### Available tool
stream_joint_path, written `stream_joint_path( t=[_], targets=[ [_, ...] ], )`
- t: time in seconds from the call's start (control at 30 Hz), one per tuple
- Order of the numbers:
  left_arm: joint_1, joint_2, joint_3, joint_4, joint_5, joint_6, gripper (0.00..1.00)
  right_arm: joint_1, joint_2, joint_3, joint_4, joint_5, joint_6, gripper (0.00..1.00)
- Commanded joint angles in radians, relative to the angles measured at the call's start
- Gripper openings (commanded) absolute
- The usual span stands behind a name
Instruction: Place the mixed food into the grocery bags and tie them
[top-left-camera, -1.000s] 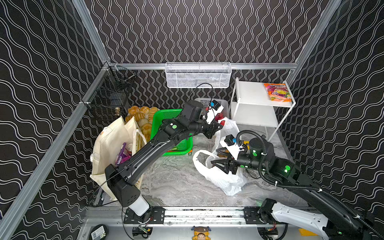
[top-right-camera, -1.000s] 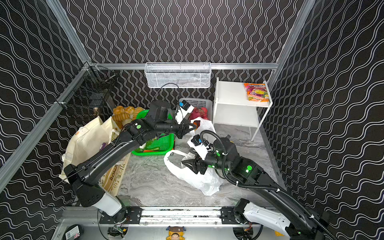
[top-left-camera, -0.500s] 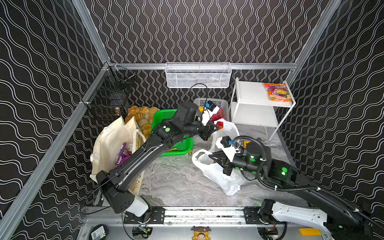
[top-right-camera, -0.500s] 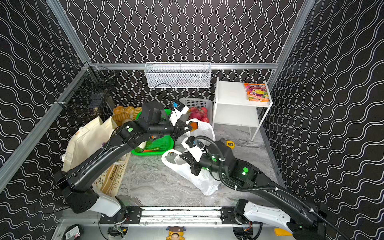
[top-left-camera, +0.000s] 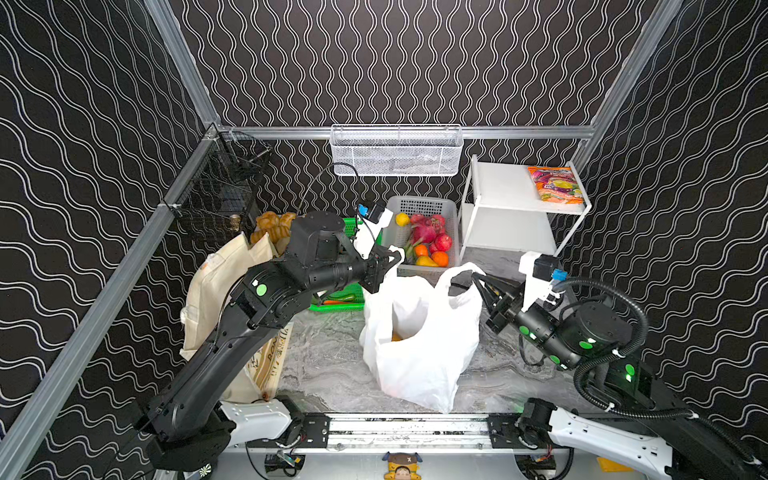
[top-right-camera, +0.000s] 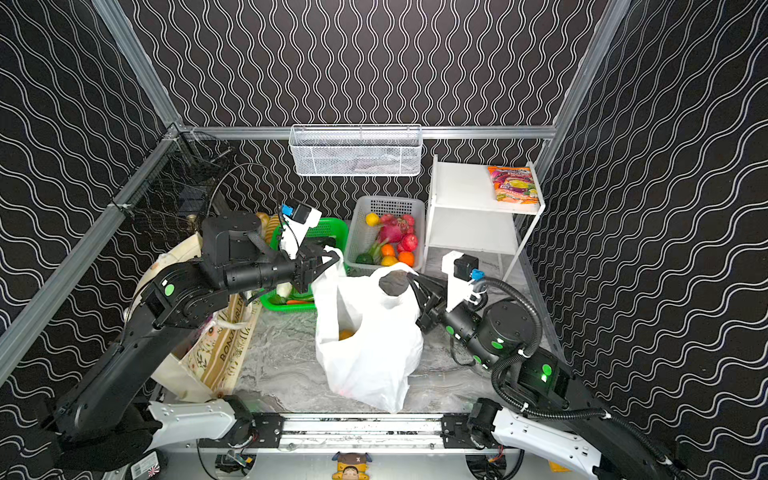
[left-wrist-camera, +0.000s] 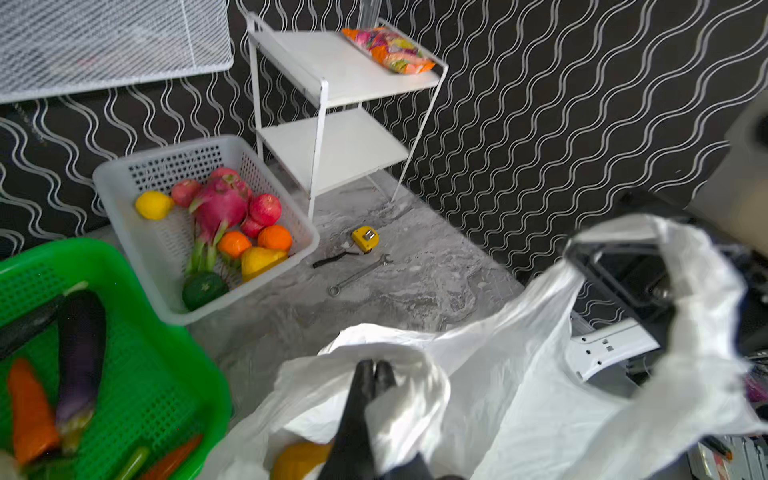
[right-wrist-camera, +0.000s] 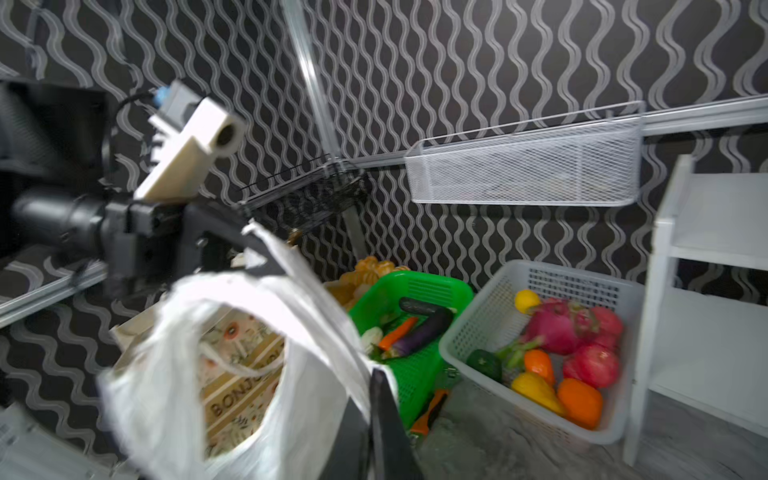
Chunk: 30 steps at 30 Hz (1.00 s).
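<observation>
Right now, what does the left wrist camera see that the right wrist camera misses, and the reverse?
Only left wrist: a yellow tape measure, a steel wrench and a colourful snack packet. Only right wrist: the cream printed canvas tote. Both: the thin white plastic carrier bag, the green plastic basket and the white fruit basket.

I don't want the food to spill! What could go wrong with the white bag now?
The left tool and right tool each pinch a thin handle of the white plastic bag. Pulling apart might tear or slip a handle. The mouth gapes, so the orange food inside could tumble out if the bag tips.
</observation>
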Motion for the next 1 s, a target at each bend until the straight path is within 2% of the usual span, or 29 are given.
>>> stream_joint_path(
  t=[0.0,0.03,0.13,0.23,0.43,0.53,0.6,0.63,0.7,0.73,0.77,0.87,0.97],
  targets=[
    [0.001,0.015,-0.001,-0.128,-0.097,-0.043,0.00,-0.081,0.066,0.029,-0.115,0.175,0.112,0.00],
    [0.001,0.021,-0.004,-0.141,-0.100,-0.044,0.00,-0.160,0.082,0.028,-0.146,0.114,0.151,0.00],
    [0.001,0.028,-0.069,-0.102,-0.087,-0.038,0.00,-0.410,0.097,-0.030,-0.136,-0.193,0.252,0.00],
    [0.005,0.047,-0.111,-0.078,-0.110,-0.040,0.00,-0.520,0.099,-0.104,-0.066,-0.350,0.312,0.00],
    [0.033,0.051,-0.104,-0.034,-0.120,-0.050,0.00,-0.535,0.131,-0.063,-0.107,-0.335,0.224,0.00],
    [0.050,0.014,-0.138,0.009,-0.174,-0.070,0.00,-0.536,0.156,-0.027,-0.136,-0.308,0.234,0.00],
    [0.075,-0.013,-0.169,0.045,-0.160,-0.072,0.00,-0.549,0.168,-0.040,-0.137,-0.312,0.251,0.00],
    [0.091,-0.023,-0.182,0.064,-0.134,-0.066,0.11,-0.570,0.176,-0.047,-0.139,-0.320,0.249,0.00],
    [0.105,-0.034,-0.207,0.090,-0.065,-0.031,0.52,-0.586,0.186,-0.049,-0.157,-0.316,0.233,0.00],
    [0.106,-0.036,-0.213,0.087,-0.043,-0.022,0.66,-0.597,0.188,-0.045,-0.169,-0.308,0.234,0.00],
    [0.104,-0.043,-0.223,0.084,-0.023,-0.021,0.73,-0.608,0.185,-0.045,-0.171,-0.310,0.230,0.00],
    [0.105,-0.084,-0.270,0.117,0.062,-0.002,0.84,-0.645,0.167,-0.050,-0.154,-0.324,0.238,0.00],
    [0.105,-0.140,-0.300,0.142,0.178,0.065,0.92,-0.699,0.179,-0.050,-0.200,-0.242,0.312,0.00]
  ],
)
